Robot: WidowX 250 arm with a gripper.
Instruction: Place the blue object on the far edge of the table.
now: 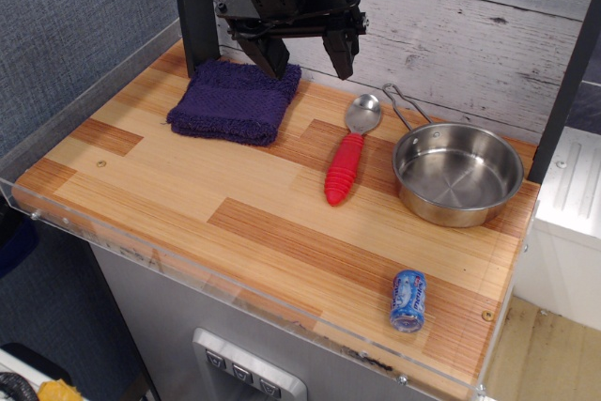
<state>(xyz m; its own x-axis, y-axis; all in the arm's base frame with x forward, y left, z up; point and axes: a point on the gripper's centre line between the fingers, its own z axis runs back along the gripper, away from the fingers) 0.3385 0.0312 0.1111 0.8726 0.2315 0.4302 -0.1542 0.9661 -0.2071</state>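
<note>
Black and high up, the tool (pixel 306 55) hung at the back of the surface (pixel 188 204) with its two fingers spread wide and nothing between them. It was above the back edge of a dark purple knitted cloth (pixel 233 100), and its top part was cut off by the edge of the view. The surface was made of light wooden planks with some darker brown strips, and it had a clear plastic rim (pixel 169 255) along the front and the left side. A grey metal base (pixel 178 326) sat under it. Behind it stood a wall of pale wooden boards (pixel 470 35), and a blue-grey wall (pixel 66 25) was on the left. The blue object (pixel 408 300) was a small can lying on its side near the front right corner, well apart from the tool. It was blue with white marks and silvery ends, but the words on it were too small to read. A spoon with a red handle (pixel 347 157) lay near the middle, just beside a shiny metal pan (pixel 457 174).
</note>
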